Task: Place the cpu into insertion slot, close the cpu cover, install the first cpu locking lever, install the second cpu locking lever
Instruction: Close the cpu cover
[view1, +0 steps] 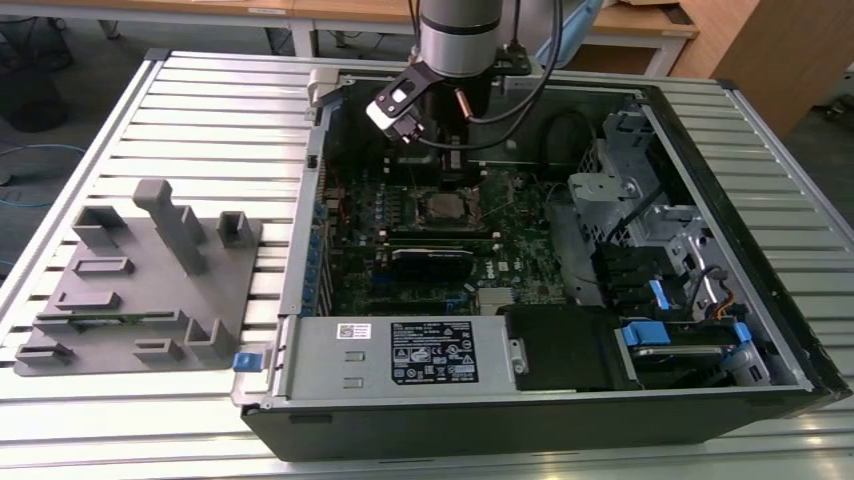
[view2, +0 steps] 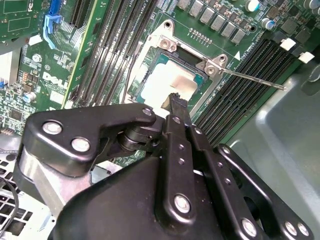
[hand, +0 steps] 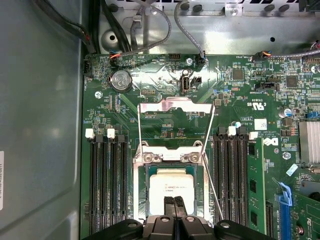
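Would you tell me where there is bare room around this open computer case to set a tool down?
Free: the ribbed metal table beyond the grey moulded fixture, and its near strip in front of it. Crowded: the green motherboard around the silvery-grey square cpu, between black memory slots, under the black hand.

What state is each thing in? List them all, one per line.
cpu: seated in the slot.
slot: filled, uncovered.
cover: open, raised off the cpu.
lever: unlatched, angled out beside the slot.
gripper: shut, tips over the cpu, contact unclear.
case: lying flat, side open.
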